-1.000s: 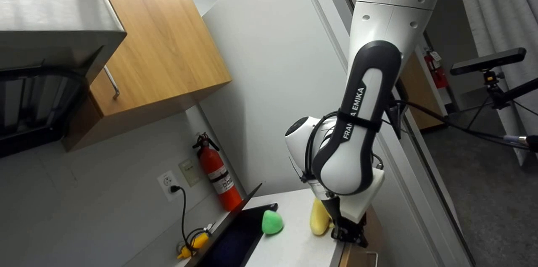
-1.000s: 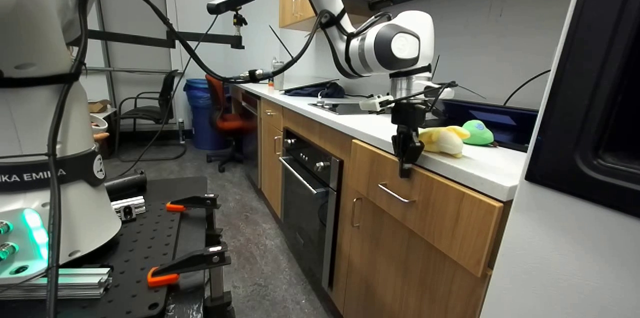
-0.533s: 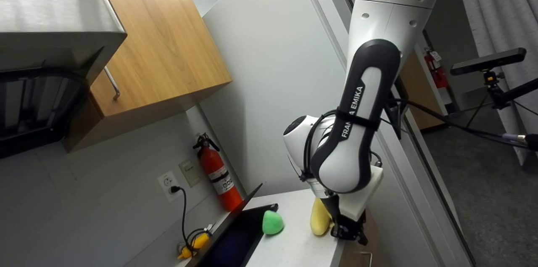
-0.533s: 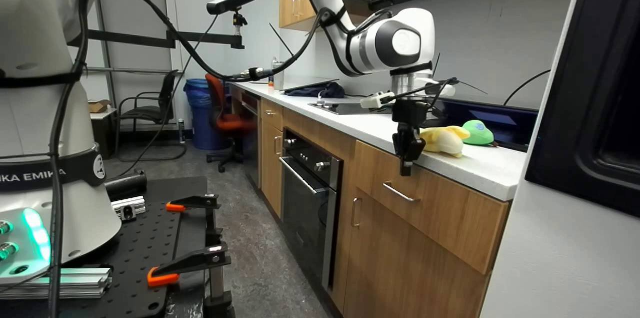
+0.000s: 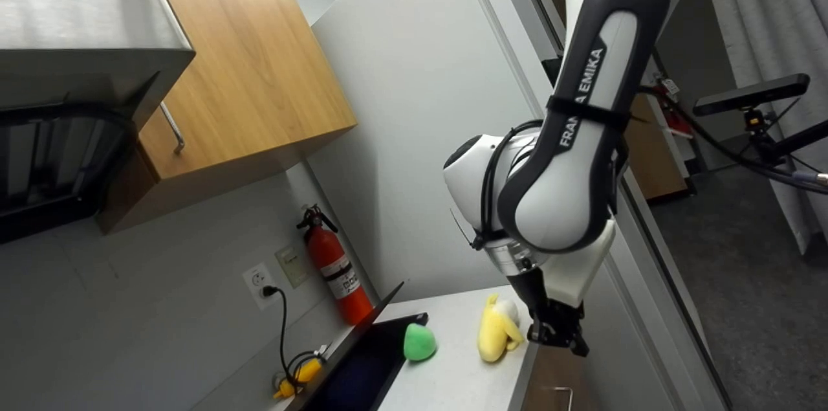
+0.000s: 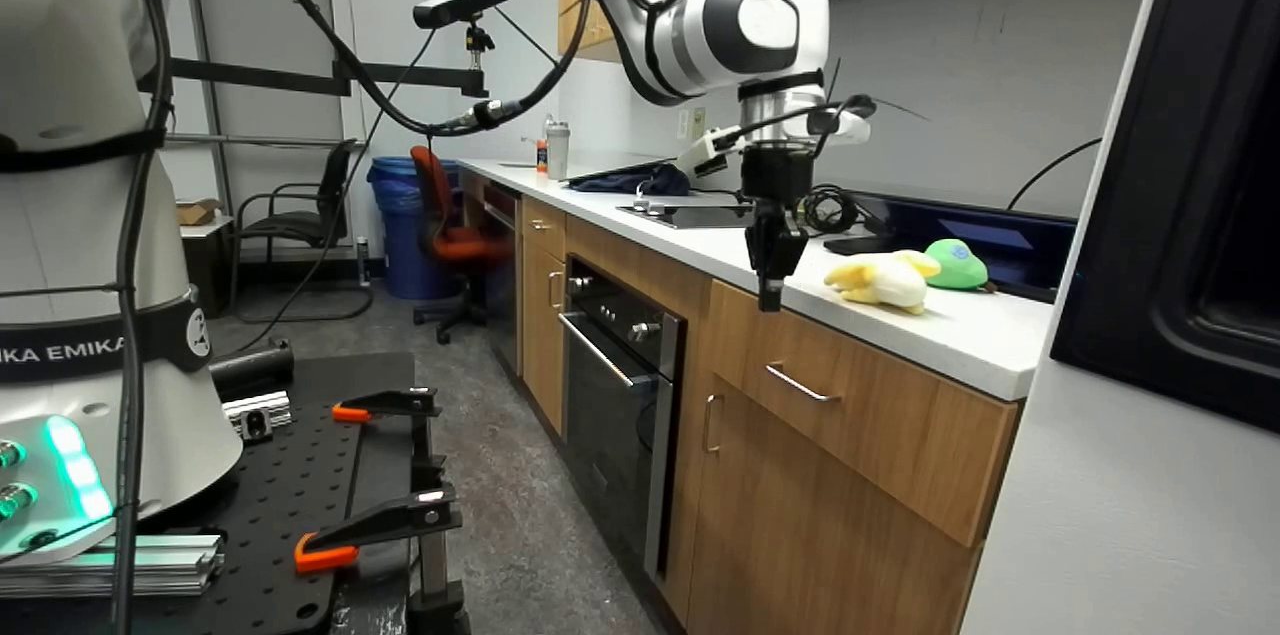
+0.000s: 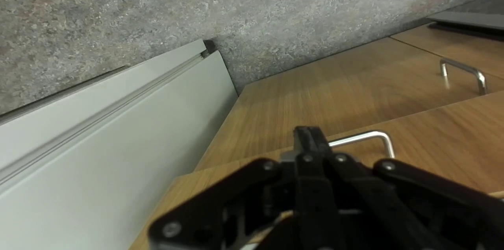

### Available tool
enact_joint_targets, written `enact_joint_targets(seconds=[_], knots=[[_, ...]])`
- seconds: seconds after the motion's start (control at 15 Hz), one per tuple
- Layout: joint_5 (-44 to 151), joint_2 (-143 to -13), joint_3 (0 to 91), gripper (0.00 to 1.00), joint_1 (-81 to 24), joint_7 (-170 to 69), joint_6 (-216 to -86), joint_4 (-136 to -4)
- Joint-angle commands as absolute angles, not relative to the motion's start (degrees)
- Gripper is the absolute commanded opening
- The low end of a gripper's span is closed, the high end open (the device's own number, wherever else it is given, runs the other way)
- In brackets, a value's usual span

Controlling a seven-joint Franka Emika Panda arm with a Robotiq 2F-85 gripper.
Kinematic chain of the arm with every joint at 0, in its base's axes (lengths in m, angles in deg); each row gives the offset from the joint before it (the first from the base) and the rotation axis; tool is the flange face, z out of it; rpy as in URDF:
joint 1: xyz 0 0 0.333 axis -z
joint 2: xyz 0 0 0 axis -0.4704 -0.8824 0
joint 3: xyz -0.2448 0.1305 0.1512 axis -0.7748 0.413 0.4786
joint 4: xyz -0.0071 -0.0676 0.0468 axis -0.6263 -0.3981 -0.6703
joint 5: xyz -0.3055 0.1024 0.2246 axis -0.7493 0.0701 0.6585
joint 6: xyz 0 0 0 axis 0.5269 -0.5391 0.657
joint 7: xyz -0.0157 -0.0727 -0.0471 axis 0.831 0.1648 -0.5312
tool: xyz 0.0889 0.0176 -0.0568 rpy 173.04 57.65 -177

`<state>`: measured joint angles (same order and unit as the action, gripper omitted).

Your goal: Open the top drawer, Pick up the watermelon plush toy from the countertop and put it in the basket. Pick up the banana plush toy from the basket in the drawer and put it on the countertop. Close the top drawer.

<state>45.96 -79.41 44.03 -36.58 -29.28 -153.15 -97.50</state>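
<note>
My gripper (image 6: pixel 770 300) is shut and empty in the air just in front of the countertop (image 6: pixel 960 335), above the top drawer (image 6: pixel 900 425). In the wrist view, its fingertips (image 7: pixel 309 134) meet with nothing between them and overlap the drawer handle (image 7: pixel 360 137) in the picture. The drawer front sits slightly out under the counter in an exterior view. The yellow banana plush (image 6: pixel 885 282) lies on the countertop near its front edge, apart from the gripper. A green plush (image 5: pixel 419 342) sits behind it; I cannot tell if it is the watermelon. The basket is out of view.
A dark open case (image 6: pixel 990 230) stands behind the plush toys. A tall pale panel (image 5: pixel 414 139) borders the counter's end. The oven (image 6: pixel 620 395) is beside the drawer cabinet. A cooktop (image 6: pixel 690 216) lies further along. A wooden cabinet (image 5: pixel 246 61) hangs above.
The drawer front has gone in slightly but is still slightly out. My gripper has risen and drawn away from the drawer and the banana, which now shows fully. The plush toys have not moved.
</note>
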Motion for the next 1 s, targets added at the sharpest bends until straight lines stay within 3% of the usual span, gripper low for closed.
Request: enact_joint_targets(seconds=[0.0,0.93], knots=[[42.7,-68.2,44.7,0.0,-37.6,-25.6,-152.6,-106.5],[38.2,-45.2,56.0,0.0,-33.3,-23.3,-154.2,-122.1]])
